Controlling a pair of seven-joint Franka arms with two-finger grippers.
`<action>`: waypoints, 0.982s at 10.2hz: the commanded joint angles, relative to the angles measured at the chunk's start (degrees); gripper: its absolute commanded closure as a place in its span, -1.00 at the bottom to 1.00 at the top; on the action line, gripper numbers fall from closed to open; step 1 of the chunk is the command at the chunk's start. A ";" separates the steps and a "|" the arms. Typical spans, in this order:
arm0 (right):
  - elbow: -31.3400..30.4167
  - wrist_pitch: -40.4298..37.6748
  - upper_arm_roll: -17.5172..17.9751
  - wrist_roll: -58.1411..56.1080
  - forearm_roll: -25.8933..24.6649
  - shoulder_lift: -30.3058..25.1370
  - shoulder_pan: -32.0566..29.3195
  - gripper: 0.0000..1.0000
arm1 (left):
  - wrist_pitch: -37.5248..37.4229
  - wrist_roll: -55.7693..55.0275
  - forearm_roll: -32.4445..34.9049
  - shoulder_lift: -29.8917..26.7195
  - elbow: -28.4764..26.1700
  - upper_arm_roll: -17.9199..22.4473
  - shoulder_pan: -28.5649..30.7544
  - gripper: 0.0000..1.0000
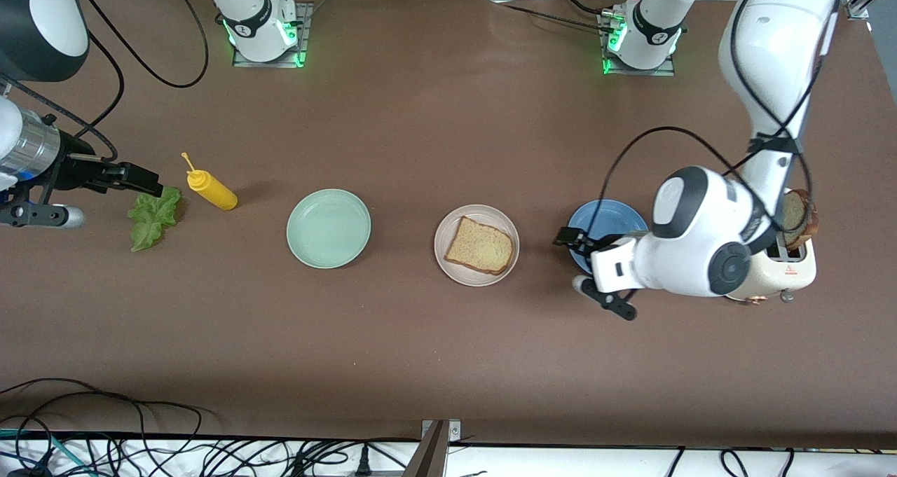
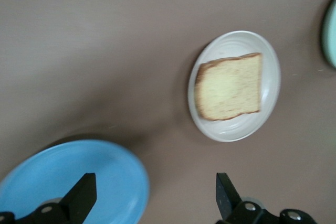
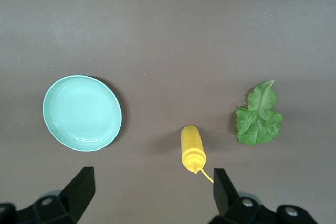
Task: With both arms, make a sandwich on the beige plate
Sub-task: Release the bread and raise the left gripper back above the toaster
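Nearest the front camera, a tangle of black cables (image 1: pixel 175 449) runs along the edge of the brown tabletop (image 1: pixel 420 351). Toward the right arm's end, the right gripper (image 1: pixel 144 178) hangs over the lettuce leaf (image 1: pixel 152 218), its fingers (image 3: pixel 79 190) spread apart and holding nothing. The leaf lies flat on the tabletop, just beside a yellow squeeze bottle (image 1: pixel 210 188) that stands upright. Next in the row is the mint-green plate (image 1: pixel 329 228), which carries nothing. The beige plate (image 1: pixel 444 253) sits near the middle of the row and bears one bread slice (image 1: pixel 480 246), lying flat. The blue plate (image 1: pixel 606 218) follows, partly covered by the left gripper (image 1: pixel 571 260), which hangs over that plate's rim with fingers (image 2: pixel 81 195) released and empty. At the left arm's end stands a cream toaster (image 1: pixel 788 274) with a second bread slice (image 1: pixel 797 218) standing upright in its slot.
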 commanded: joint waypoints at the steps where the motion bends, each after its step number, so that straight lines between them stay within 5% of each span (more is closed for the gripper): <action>1: 0.95 -0.98 -0.14 -0.05 0.85 0.20 -0.06 -1.00 | -1.87 -1.84 8.80 -7.16 -1.52 1.22 1.34 -1.00; 3: 0.95 -0.98 -0.14 0.13 0.15 0.20 -0.15 -1.00 | -4.93 -5.09 14.89 -12.26 -1.52 1.41 2.04 -1.00; 6: 0.95 -0.89 -0.14 -1.10 -0.20 0.20 -0.15 -1.00 | -9.69 -7.66 15.09 -19.29 -2.56 3.59 2.92 -1.00; 10: 0.78 0.24 -1.01 -1.19 -4.58 2.39 -2.25 -1.00 | -2.15 -10.80 9.66 -38.62 -24.86 8.16 2.05 -1.00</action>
